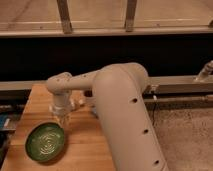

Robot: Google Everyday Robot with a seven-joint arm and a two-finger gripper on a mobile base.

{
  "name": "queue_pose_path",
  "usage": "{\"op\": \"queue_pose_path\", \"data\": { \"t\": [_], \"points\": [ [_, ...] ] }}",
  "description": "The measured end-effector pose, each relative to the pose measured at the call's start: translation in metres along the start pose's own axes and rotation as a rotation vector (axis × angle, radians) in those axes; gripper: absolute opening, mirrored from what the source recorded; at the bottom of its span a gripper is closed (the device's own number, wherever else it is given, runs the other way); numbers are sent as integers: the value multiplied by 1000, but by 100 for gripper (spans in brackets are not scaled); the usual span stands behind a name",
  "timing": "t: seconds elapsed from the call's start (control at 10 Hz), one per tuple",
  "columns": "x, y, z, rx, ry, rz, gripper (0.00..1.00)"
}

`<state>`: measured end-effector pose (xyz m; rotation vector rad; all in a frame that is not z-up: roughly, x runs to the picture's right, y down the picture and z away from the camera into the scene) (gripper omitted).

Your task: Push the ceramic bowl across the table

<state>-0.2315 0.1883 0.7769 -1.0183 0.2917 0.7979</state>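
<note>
The green ceramic bowl (46,141) with pale swirl marks inside sits near the front left corner of the light wooden table (85,142). My gripper (63,119) hangs from the white wrist, pointing down at the tabletop. It is just behind and to the right of the bowl's rim, very close to it; I cannot see whether they touch. My big white arm (125,115) fills the middle of the view and hides the right part of the table.
A small pale object (80,103) peeks out beside the wrist, mostly hidden by the arm. A dark wall with a metal rail (175,85) runs behind the table. Grey speckled floor (185,135) lies to the right. A blue thing (2,122) shows at the left edge.
</note>
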Motion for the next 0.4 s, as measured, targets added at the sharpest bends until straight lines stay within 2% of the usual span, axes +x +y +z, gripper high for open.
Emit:
{"op": "queue_pose_path", "data": {
  "t": [0.1,0.2,0.4],
  "points": [
    [1,-4,-9,1,-26,6,0],
    [6,-14,-26,7,-61,23,0],
    [11,-22,-41,19,-97,48,0]
  ]
}}
